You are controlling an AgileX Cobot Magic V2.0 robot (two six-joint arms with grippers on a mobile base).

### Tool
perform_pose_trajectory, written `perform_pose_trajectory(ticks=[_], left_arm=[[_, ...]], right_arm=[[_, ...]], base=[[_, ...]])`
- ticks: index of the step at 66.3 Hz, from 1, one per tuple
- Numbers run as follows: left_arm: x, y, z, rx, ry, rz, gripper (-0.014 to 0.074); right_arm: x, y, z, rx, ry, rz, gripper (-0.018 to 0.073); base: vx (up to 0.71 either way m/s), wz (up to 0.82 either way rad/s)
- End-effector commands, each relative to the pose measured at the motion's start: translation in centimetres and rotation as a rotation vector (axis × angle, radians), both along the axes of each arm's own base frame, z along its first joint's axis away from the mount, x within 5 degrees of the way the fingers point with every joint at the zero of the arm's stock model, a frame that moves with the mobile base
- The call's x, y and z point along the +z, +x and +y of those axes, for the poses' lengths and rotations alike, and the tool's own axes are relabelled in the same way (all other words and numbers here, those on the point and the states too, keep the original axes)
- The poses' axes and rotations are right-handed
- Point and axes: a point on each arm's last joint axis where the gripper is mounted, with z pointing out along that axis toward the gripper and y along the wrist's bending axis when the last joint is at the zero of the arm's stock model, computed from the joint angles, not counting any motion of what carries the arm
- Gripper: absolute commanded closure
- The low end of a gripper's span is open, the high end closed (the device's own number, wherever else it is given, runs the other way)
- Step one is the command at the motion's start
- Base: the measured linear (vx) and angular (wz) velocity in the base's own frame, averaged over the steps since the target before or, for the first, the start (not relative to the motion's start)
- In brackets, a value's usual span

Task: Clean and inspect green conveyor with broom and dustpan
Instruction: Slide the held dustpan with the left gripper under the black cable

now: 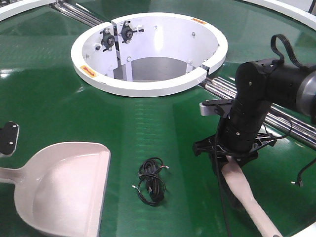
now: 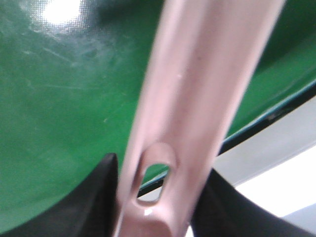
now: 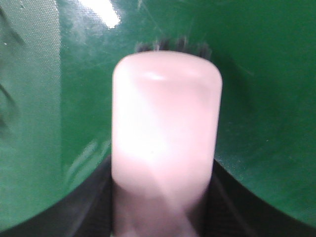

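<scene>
Green conveyor (image 1: 148,123) is judged mid-sweep: the dustpan (image 1: 64,187), lying at its left, is gripped by the left claw (image 2: 158,197), the broom (image 1: 247,197) at right by the right claw (image 3: 163,197); the cable tangle (image 1: 150,181) between must be brushed panward

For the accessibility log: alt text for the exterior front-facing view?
The right gripper grips the broom near a black cable tangle on the green conveyor. The dustpan sits lower left, mouth toward the cable; white ring hub behind.
</scene>
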Motion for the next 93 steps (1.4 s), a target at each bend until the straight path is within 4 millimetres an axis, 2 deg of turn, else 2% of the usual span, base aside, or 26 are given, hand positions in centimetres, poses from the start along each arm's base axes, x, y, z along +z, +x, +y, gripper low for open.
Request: perform_pose_trajectory(ticks=[1, 9, 19, 45, 93], left_arm=[[1.6, -0.3, 0.2, 0.023, 0.015, -0.035, 0.0498], [1.7, -0.3, 0.0, 0.018, 0.014, -0.037, 0.0622], [2.3, -0.3, -0.7, 0.009, 0.016, -0.061, 0.0621], [5.3, 1.1, -3.5, -0.007, 0.007, -0.205, 0.0621], [4.5, 1.3, -6.8, -0.076, -0.048, -0.179, 0.0621]], right_arm=[[2.4, -0.3, -0.1, 0.007, 0.020, -0.063, 0.0568], [2.4, -0.3, -0.1, 0.007, 0.020, -0.063, 0.0568], [2.4, -0.3, -0.1, 0.007, 0.021, -0.064, 0.0568], [2.4, -0.3, -0.1, 0.007, 0.020, -0.063, 0.0568], [2.4, -0.3, -0.1, 0.007, 0.021, -0.063, 0.0568]], base=[[0.00, 0.00], [0.00, 0.00], [0.00, 0.00], [0.00, 0.00], [0.00, 0.00]])
